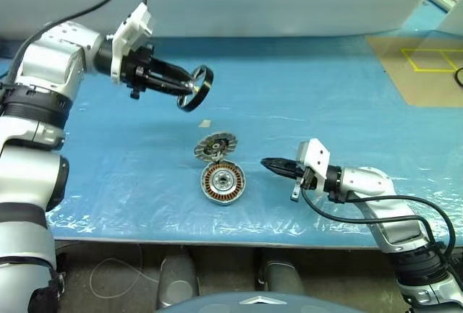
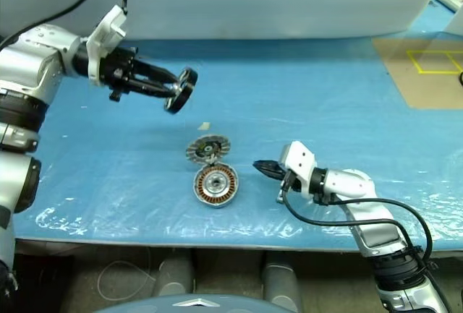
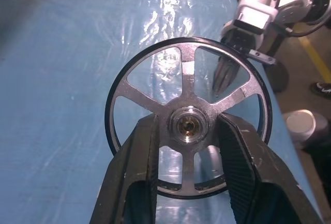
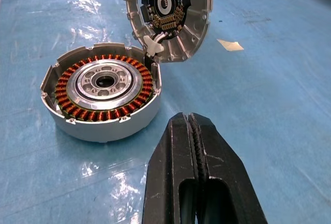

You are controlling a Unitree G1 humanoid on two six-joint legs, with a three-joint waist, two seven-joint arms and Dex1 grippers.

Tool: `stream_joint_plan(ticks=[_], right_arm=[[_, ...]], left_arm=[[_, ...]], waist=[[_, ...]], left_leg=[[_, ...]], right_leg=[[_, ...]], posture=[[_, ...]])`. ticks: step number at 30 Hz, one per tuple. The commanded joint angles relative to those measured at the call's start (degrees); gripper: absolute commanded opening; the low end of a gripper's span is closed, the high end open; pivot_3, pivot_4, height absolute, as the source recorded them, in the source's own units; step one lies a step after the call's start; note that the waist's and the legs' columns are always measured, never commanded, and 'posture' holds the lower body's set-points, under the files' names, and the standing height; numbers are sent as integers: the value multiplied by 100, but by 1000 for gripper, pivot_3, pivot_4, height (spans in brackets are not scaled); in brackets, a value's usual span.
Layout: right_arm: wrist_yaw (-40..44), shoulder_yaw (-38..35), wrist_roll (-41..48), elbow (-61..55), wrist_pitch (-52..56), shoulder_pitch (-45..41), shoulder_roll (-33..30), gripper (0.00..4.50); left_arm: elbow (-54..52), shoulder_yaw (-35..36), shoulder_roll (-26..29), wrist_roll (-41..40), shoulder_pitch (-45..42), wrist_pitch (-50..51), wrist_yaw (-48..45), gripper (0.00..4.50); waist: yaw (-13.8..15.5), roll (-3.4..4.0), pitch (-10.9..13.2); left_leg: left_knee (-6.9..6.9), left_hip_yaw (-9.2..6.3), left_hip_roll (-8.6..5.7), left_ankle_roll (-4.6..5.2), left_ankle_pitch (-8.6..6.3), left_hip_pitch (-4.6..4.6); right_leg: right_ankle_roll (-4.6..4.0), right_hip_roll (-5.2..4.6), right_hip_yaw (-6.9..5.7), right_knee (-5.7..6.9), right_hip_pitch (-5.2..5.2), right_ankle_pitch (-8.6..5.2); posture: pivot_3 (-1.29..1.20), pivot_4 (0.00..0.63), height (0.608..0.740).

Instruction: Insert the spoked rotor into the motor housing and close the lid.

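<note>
The spoked rotor (image 3: 189, 123), a silver wheel with a black rim, hangs in the air with my left gripper (image 1: 189, 89) shut on its hub, above and to the left of the motor housing. The motor housing (image 1: 222, 183) lies open on the blue table, copper windings ringing a silver hub (image 4: 105, 81). Its lid (image 4: 173, 12) stands tilted up at the housing's far edge, a dark circuit board on its inner face. My right gripper (image 1: 269, 164) hovers low to the right of the housing, shut and empty, pointing at it.
A blue sheet with clear film covers the table (image 1: 311, 96). A small scrap of tape (image 1: 205, 123) lies beyond the lid. A brown board with yellow lines (image 1: 427, 67) sits at the far right. The table's front edge (image 1: 217, 241) runs close below the housing.
</note>
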Motion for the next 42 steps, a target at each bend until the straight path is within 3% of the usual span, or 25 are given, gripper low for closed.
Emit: stream_joint_plan(ticks=[1, 8, 14, 25, 42], right_arm=[[171, -82, 61, 130, -370, -136, -28, 0], [685, -150, 484, 296, -321, -293, -57, 0], [982, -277, 955, 145, -166, -312, -81, 0], [1082, -101, 872, 114, -375, -157, -45, 0], [996, 51, 759, 156, -415, -236, 85, 0]], left_arm=[[-1257, 663, 214, -416, 449, 687, 212, 1332], [-3205, 1623, 132, -1045, 1964, 1525, 1235, 1332], [-4015, 1939, 47, -1277, 2824, 1742, 1789, 1332], [-4425, 1911, -510, -1074, 3853, 1254, 2458, 1332], [-4283, 1620, -735, -277, 5089, 354, 2707, 1332]], waist=[[-15, 0, 0], [-48, 9, -4], [-41, 9, -4], [-35, 10, -5], [-159, 11, -7]], left_leg=[[5, 2, 0, 0, 0, -1], [7, 3, 3, 0, 0, 1], [25, 3, 4, 2, 0, 1], [38, 4, 4, 8, 3, 2], [37, 3, 5, 13, 5, 6]], right_leg=[[0, -1, 1, 0, 1, 0], [0, 1, 0, 7, 1, 0], [-1, 0, 2, 8, 4, 0], [-2, 0, 4, 10, 6, 0], [-2, 0, 5, 10, 9, 0]], posture=[[0, 150, 740], [0, 150, 740], [0, 150, 740], [0, 150, 740], [0, 150, 740]])
